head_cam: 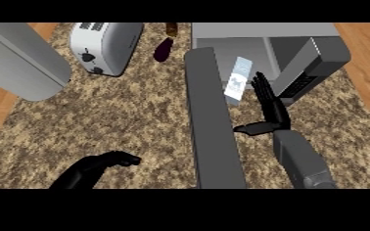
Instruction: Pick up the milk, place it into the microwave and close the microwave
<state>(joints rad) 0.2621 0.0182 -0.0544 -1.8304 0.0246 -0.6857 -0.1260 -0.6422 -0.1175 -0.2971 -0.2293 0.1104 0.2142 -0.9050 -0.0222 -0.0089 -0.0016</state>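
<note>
1. Milk carton [239,78]: pale blue and white, at the open mouth of the microwave [260,29] near the worktop's [130,112] far right corner. It stands between the door [213,127] and the right hand [271,105].
2. Cannot tell whether the carton rests on the cavity floor or on the worktop just in front of it.
3. Microwave holds nothing else that shows; its right part is cut into odd grey panels, hard to read.
4. Door swung out, a long grey slab running toward the near edge.
5. Right hand: fingers straight, thumb out, released; fingertips just beside the carton, contact unclear.
6. Left hand [98,169]: near left edge, fingers stretched out, holding nothing.
7. Toaster [104,46] at the far edge, left of centre; a dark purple vegetable [164,49] beside it.
8. Grey curved shape [29,61] at the far left corner, cut off, unidentified.
</note>
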